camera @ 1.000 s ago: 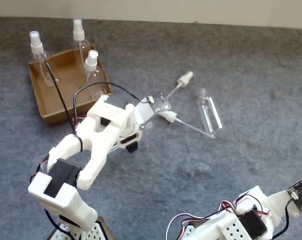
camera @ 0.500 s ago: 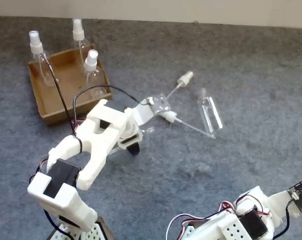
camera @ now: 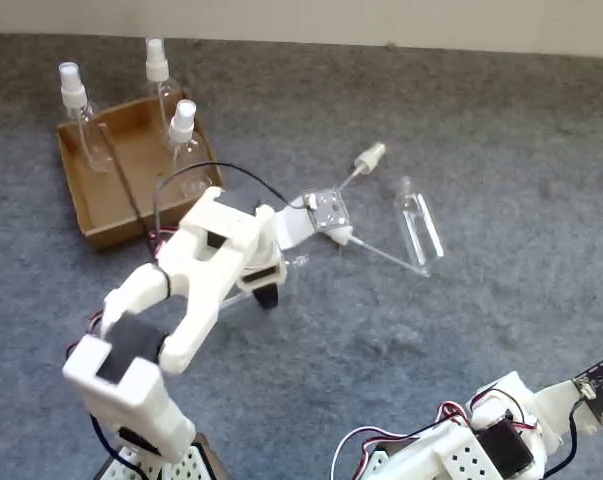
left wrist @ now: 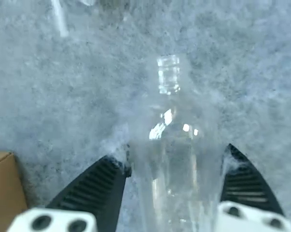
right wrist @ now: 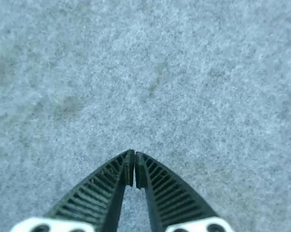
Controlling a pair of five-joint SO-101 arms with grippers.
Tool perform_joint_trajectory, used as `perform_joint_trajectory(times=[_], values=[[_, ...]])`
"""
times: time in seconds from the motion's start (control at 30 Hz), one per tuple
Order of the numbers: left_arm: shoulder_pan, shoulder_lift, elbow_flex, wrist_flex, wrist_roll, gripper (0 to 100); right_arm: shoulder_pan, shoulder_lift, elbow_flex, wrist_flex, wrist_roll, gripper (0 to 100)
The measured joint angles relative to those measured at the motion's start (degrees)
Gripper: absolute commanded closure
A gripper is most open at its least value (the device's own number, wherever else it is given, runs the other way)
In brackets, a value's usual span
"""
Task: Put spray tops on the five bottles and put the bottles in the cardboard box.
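An uncapped clear bottle (left wrist: 170,140) lies on the grey carpet, neck pointing away from my left gripper (left wrist: 172,154). That gripper is open, its black fingers (left wrist: 104,181) close along both sides of the bottle. From above, the left gripper (camera: 271,278) sits over this bottle (camera: 293,265). A second uncapped bottle (camera: 418,226) lies to the right. Two loose spray tops (camera: 369,157) (camera: 338,235) with long tubes lie between them. The cardboard box (camera: 96,215) holds three capped bottles (camera: 184,140). My right gripper (right wrist: 134,169) is shut above bare carpet.
The right arm's base (camera: 481,445) sits at the near right edge. A corner of the cardboard box (left wrist: 3,188) lies beside the left gripper. Black cables (camera: 161,195) loop from the left arm across the box's near corner. Open carpet stretches to the right.
My left arm has pushed a little forward and to the right, bringing its fingers further along the lying bottle. The bottle has barely moved, and the right arm has kept still.
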Motion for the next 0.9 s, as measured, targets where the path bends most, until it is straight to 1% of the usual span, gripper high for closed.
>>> perform_joint_trajectory(times=[0.17,0.23,0.33,0.57,0.77,0.9], values=[[0.26,5.71,-2.73,0.26,-0.26,75,0.0,0.0,0.09,0.0,0.0,99.3],[0.26,5.8,-3.25,0.53,-0.35,78,0.0,0.0,0.09,0.0,0.0,99.3],[0.35,5.8,-3.34,0.79,-0.35,87,0.0,0.0,0.09,0.0,0.0,99.3],[0.88,5.8,-3.34,1.58,-0.35,86,0.0,0.0,0.09,0.0,0.0,99.3],[0.7,5.36,-6.33,7.65,-0.18,86,0.0,0.0,0.09,0.0,0.0,99.3],[0.7,-0.44,-9.14,13.01,-0.18,86,0.0,0.0,0.09,0.0,0.0,99.3]])
